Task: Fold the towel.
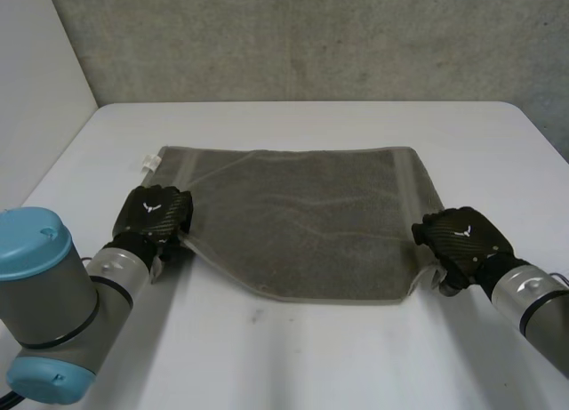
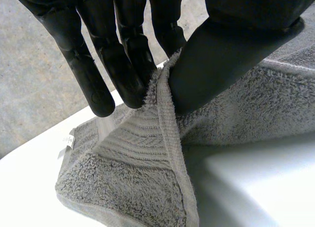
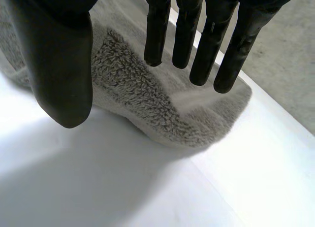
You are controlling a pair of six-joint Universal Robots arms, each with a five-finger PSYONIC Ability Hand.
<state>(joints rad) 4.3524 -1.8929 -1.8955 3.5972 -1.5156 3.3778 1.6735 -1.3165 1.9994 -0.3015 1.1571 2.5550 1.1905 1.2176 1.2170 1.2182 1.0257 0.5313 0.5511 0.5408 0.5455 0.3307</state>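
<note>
head view has a grey towel (image 1: 302, 219) spread across the middle of the white desk (image 1: 293, 357), with a small white tag (image 1: 148, 163) sticking out at its far left corner. the left robot hand (image 1: 153, 213) sits at the towel's left edge, toward the near corner. from this hand the near edge slants across to the towel's near middle. the right robot hand (image 1: 462, 237) is at the towel's near right corner, knuckles up. the left arm (image 1: 53, 312), with its light-blue caps, comes in from the near left, and the right arm (image 1: 533, 303) from the near right. a rough grey wall (image 1: 311, 36) stands behind the desk.

left wrist view shows the left robot hand clamped on the towel. the hemmed edge rises between the fingers (image 2: 123, 64) on one side and the thumb on the other, pinched there and held up off the desk. the rest of the cloth slopes down to the surface, and the tag lies beyond the fingertips.

right wrist view shows the right robot hand with its fingers (image 3: 187, 35) straight and set well apart from the thumb, nothing in its grasp. the fingertips are over the fluffy corner of the towel, which lies on the desk. whether they touch the cloth cannot be told.
</note>
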